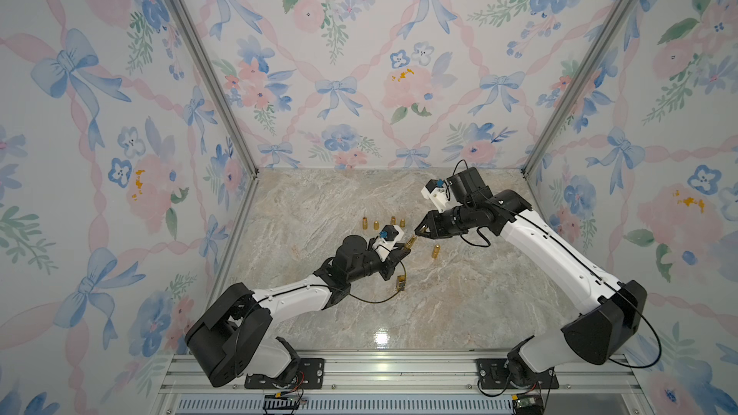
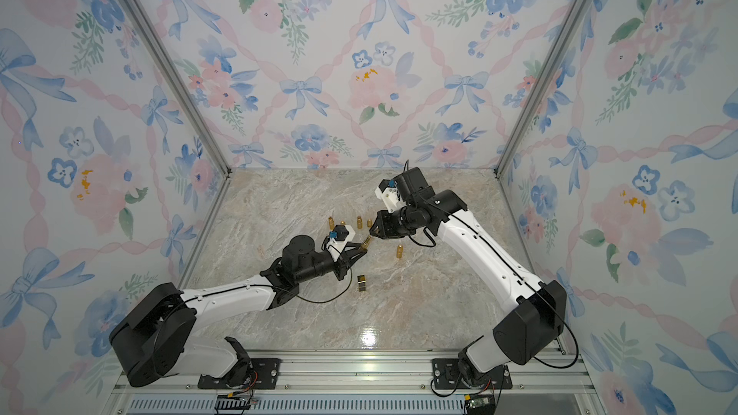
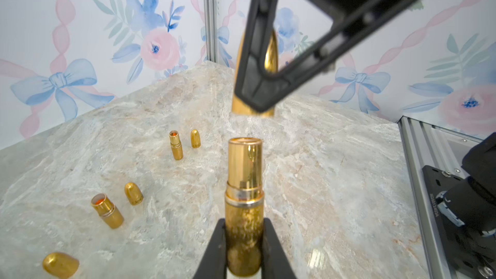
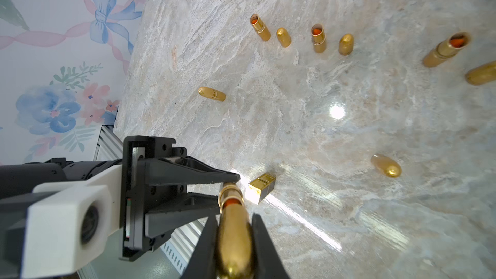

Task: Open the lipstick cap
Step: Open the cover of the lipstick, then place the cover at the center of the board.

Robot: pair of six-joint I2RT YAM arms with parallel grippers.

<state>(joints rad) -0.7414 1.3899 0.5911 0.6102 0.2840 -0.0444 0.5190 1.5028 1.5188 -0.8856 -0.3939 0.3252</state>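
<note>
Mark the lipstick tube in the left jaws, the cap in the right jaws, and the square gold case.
lipstick tube [image 3: 244, 212]: left wrist view, lower barrel above the jaws.
cap [image 4: 233, 237]: right wrist view, side between the jaws.
square gold case [image 4: 262, 183]: right wrist view, top face.

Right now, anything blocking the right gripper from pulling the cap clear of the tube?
Nothing visible. The cap, shut in the right gripper, is already off the tube in the left gripper, with open air between them.
</note>
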